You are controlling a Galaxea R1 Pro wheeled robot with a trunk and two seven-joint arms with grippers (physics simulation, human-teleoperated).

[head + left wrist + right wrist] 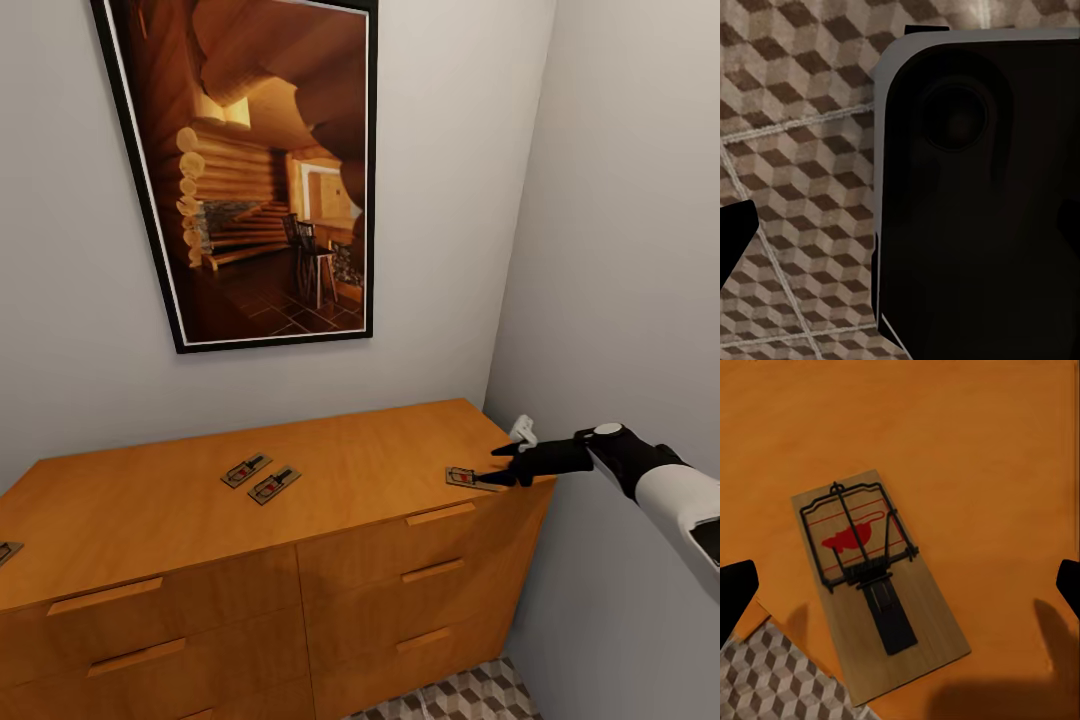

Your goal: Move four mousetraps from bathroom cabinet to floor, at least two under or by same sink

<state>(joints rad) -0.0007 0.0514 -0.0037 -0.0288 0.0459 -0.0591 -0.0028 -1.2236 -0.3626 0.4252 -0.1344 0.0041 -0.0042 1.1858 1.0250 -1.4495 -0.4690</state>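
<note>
Several mousetraps lie on top of the orange-brown cabinet. Two sit side by side near the middle, one is at the far left edge, and one is at the right front corner. My right gripper is open and hovers just above that right-hand mousetrap, with a fingertip on either side and not touching it. The trap's end sticks out slightly over the cabinet's front edge. My left gripper is open and hangs over the cube-patterned bathroom floor.
A large framed picture hangs on the wall behind the cabinet. A grey side wall stands close to the cabinet's right end. A strip of floor shows below the drawers. A dark part of the robot's body is beside the left gripper.
</note>
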